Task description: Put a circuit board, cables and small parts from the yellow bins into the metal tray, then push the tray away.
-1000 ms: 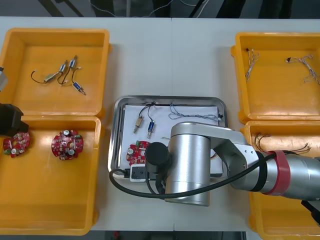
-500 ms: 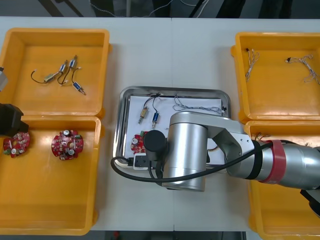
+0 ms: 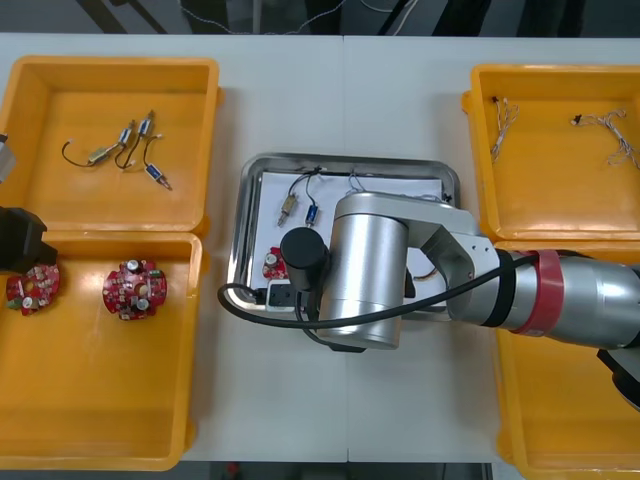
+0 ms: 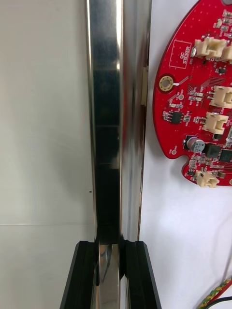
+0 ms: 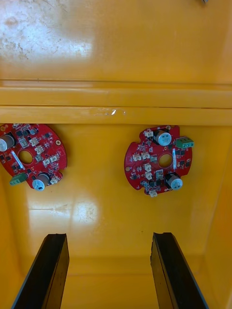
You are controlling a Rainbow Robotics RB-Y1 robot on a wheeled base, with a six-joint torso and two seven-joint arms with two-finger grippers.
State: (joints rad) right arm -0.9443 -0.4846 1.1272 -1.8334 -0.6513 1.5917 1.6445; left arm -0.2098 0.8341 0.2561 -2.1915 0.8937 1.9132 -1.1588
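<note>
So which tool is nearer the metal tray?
Right. The right tool clamps the near rim of the metal tray; the left tool hangs open over a yellow bin, apart from it.

Right arm [image 3: 370, 270] stretched inward, the right tool [image 4: 110, 244] pinches the metal tray [image 4: 106, 120] rim; the left tool [image 5: 109, 236] hangs spread.

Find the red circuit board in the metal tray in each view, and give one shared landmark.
Front view: circuit board in the tray's left part, partly under the right arm.
Right wrist view: board beside the rim that the right claw grips.
Left wrist view: left claw over a yellow bin with two other boards.
Shared landmark: the tray's rim.
</note>
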